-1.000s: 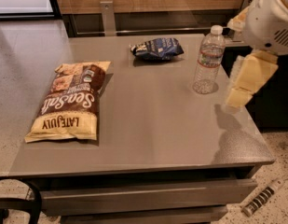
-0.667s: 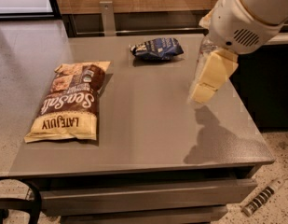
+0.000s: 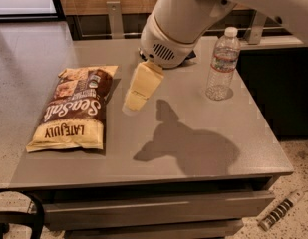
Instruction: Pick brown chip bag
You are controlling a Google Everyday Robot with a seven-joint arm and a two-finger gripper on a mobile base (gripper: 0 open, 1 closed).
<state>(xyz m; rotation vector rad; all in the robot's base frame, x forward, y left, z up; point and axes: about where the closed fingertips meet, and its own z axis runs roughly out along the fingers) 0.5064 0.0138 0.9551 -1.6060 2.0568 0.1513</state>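
The brown chip bag (image 3: 74,108) lies flat on the left part of the grey counter (image 3: 258,133), close to the left edge. Its dark brown middle carries white "Sea Salt" lettering, and the cream-yellow end with "Late July" on it points toward the front edge. The print reads upside down from this side. Nothing rests on the bag and nothing touches it.

The gripper (image 3: 135,101) hangs over the middle of the counter, just to the right of the bag's upper half and apart from it. It is a cream-coloured wedge that slants down and to the left from the big white arm (image 3: 178,24), which comes in from the upper right. The jaws are wide open, though they line up in this view with no gap showing between them, and they hold nothing. The tip is well above the counter and does not touch the surface.

A dark shadow (image 3: 188,146) of the arm falls on the counter to the right of the gripper and nearer the front.

A clear water bottle (image 3: 222,63) with a white cap stands upright near the right rear corner, well apart from the bag. A long drawer front (image 3: 158,208) runs below the counter's front edge.
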